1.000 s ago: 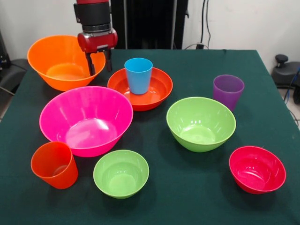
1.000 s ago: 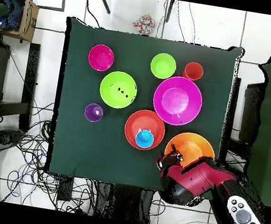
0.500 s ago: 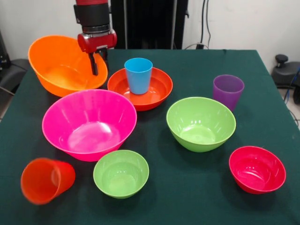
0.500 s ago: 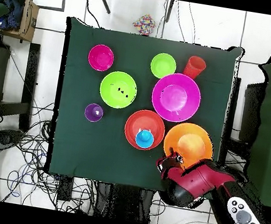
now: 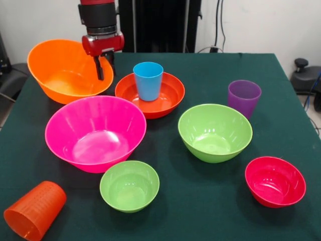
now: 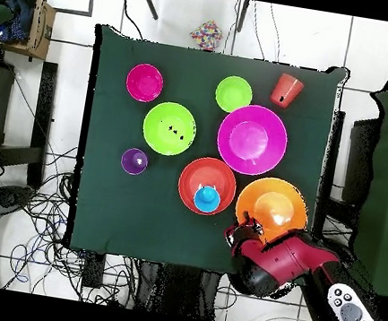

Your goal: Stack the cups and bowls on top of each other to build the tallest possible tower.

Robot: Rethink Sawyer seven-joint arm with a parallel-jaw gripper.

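My gripper [image 5: 104, 68] is shut on the right rim of the large orange bowl [image 5: 62, 70] at the back left and holds it tilted. It also shows in the overhead view [image 6: 247, 223] at that bowl [image 6: 272, 207]. The large pink bowl [image 5: 95, 133] sits in front of the orange bowl. The blue cup [image 5: 148, 80] stands in the shallow red-orange bowl [image 5: 168, 98]. The orange cup [image 5: 35, 211] lies on its side at the front left corner. The purple cup [image 5: 244, 98] stands alone at the right. No red cup shows.
The medium lime bowl [image 5: 214, 131], the small lime bowl [image 5: 129, 186] and the small crimson bowl [image 5: 275, 181] stand apart on the green cloth. The fallen orange cup [image 6: 287, 90] lies close to the table's edge.
The gripper closed on the orange bowl's rim and tilted and shifted the bowl. The pink bowl was nudged forward, and the orange cup tipped over and rolled to the front left corner.
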